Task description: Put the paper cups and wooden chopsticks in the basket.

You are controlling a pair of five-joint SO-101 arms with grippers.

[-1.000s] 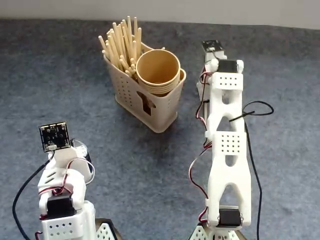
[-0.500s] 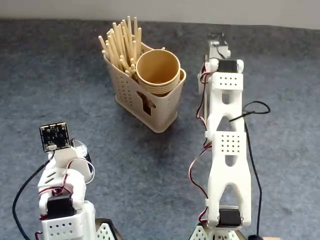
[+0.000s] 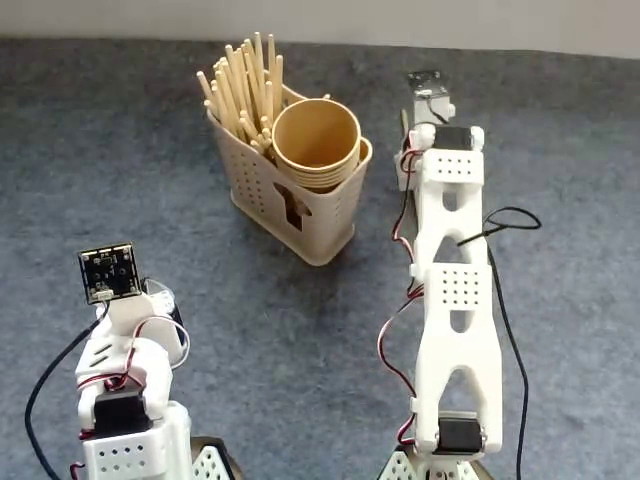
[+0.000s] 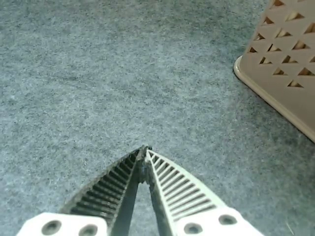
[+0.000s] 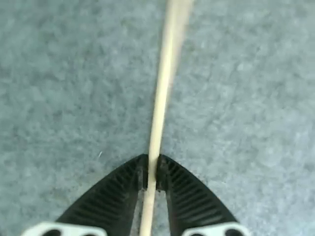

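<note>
Right wrist shifted slightly; right gripper point(image 5: 151, 162) clamped chopstick point(image 5: 160, 105); left gripper point(image 4: 144, 151) closed, empty. Next needed lift over basket point(image 3: 325, 222), release.

A grey, felt-like cloth point(image 3: 130, 170) covers the table, its nap mottled lighter and darker. It lies flat beneath the left gripper point(image 4: 145, 150) and spreads on ahead of it and to both sides. The same cloth lies beneath the right gripper point(image 5: 151, 160), where a tiny pale fleck point(image 5: 100, 154) sits on it just beside that gripper's tip. Well beyond the right gripper, along the cloth's far edge, runs a pale band point(image 3: 320, 18).
</note>
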